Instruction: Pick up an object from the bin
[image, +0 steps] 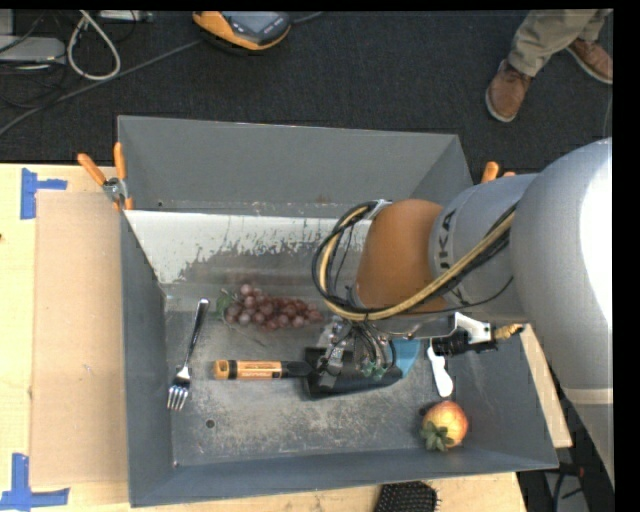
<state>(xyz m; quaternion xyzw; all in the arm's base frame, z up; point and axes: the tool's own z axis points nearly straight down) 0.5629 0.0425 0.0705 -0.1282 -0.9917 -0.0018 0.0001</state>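
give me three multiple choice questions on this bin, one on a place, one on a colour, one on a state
1. Where in the bin does the fork lie?
A) left side
B) right side
C) against the far wall

2. What colour is the handle of the tool in the middle of the bin?
A) green
B) orange
C) white

3. How is the apple?
A) lifted in the air
B) resting on the fork
C) lying on the floor, apart from the gripper

Answers:
1 A: the fork lies near the left wall.
2 B: the handle is orange, with a black end.
3 C: the apple sits in the near right corner, bare floor between it and the gripper.
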